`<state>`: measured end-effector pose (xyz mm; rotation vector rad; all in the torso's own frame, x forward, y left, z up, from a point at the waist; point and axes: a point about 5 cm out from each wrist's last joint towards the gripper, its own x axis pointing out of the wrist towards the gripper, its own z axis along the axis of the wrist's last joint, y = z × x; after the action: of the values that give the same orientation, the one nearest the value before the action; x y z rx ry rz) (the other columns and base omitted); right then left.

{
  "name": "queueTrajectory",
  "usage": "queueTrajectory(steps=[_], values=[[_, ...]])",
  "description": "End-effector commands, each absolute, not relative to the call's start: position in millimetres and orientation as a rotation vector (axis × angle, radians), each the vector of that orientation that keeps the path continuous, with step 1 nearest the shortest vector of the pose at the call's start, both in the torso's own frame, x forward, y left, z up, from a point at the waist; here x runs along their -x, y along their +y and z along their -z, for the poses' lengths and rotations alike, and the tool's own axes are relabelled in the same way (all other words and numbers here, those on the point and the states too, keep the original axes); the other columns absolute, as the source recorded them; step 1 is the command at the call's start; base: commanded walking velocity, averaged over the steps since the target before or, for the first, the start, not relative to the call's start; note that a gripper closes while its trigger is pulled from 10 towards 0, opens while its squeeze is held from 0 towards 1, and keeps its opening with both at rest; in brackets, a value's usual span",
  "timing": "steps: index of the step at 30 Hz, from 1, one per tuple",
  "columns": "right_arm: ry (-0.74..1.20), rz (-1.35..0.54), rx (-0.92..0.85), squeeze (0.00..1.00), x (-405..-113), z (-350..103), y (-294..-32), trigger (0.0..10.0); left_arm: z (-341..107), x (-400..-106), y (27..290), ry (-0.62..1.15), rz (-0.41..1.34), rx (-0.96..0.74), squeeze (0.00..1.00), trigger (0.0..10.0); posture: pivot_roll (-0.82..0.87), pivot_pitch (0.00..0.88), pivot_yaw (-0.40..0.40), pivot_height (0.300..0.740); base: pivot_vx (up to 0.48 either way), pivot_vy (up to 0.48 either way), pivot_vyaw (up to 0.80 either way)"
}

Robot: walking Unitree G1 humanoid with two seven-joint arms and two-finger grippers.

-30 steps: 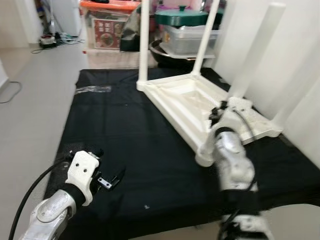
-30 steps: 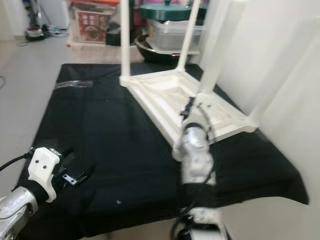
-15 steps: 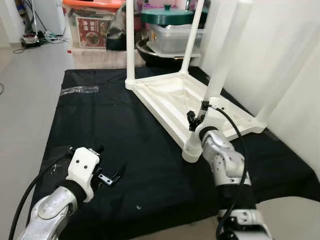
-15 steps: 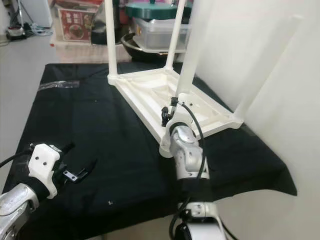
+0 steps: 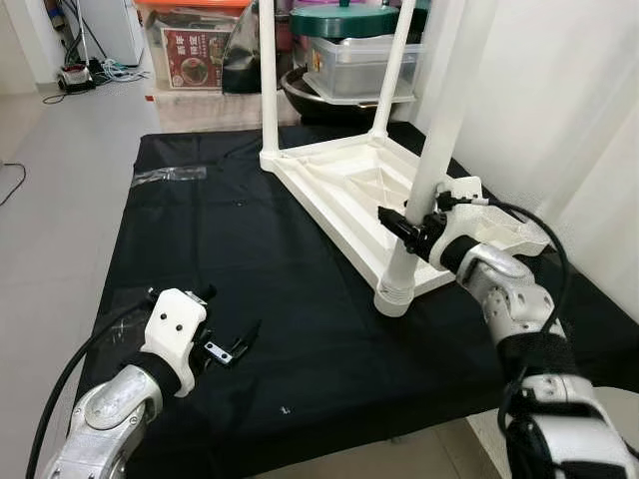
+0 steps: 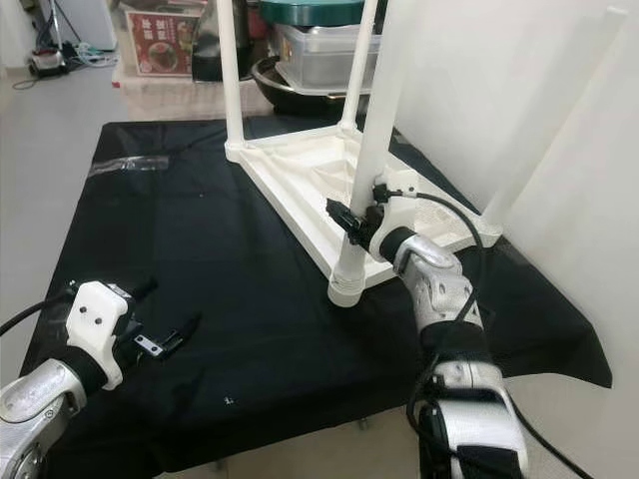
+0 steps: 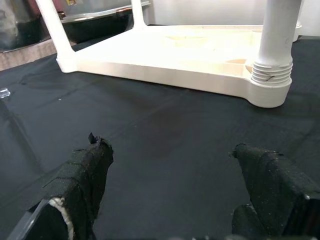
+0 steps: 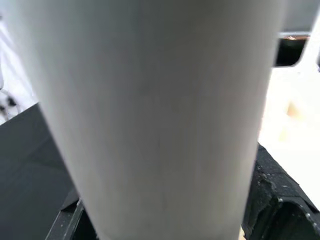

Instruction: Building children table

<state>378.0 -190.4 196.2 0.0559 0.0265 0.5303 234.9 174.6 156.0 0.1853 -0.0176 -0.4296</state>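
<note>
A black cloth lies over a raised surface in a room, with white walls on one side and boxes and a big pot at the far end. On the cloth lies the white children table, turned upside down, with its legs pointing up. The right pincer is wrapped around the near leg, low down, a little above the ring where the leg goes into the corner socket just under the pincer. Its two black fingers sit on both sides of the leg and seem to hold it snug. In the right wrist view the white leg is right up against the camera, with a black finger at its edge. The left pincer hangs over the cloth, well away from the table, with its fingers wide apart and nothing between them. The step now looks like fixing this leg into its socket. To do it well, the right pincer should keep the leg straight up, not leaning, and push or turn it gently, so it goes all the way in. A tight hold matters, because the smooth round leg may slip. The left pincer could move over and press down on the table edge in front of it, so the table does not slide on the cloth.
</note>
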Motion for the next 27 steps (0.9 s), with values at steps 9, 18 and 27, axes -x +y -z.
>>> queueTrajectory(steps=[9, 18, 27], values=[[0.041, -0.692, -0.073, 0.00, -380.5, -192.7, -201.8, 1.9, -152.1, -232.9, 176.6, -0.003, 0.446, -0.194, 0.00, 10.0, 0.10, 0.000, -0.096, 0.740, 0.000, 0.000, 0.00], [0.030, -0.545, -0.105, 0.00, -384.3, -186.6, -211.2, 0.0, -150.9, -231.9, 175.2, 0.001, 0.451, -0.190, 0.00, 10.0, 0.10, 0.000, -0.094, 0.740, 0.000, 0.000, 0.00], [0.169, 0.076, -0.074, 0.00, -360.3, -148.8, -163.8, 0.0, -150.2, -230.9, 174.1, 0.001, 0.442, -0.194, 0.00, 10.0, 0.11, 0.000, -0.112, 0.740, 0.000, 0.000, 0.00]])
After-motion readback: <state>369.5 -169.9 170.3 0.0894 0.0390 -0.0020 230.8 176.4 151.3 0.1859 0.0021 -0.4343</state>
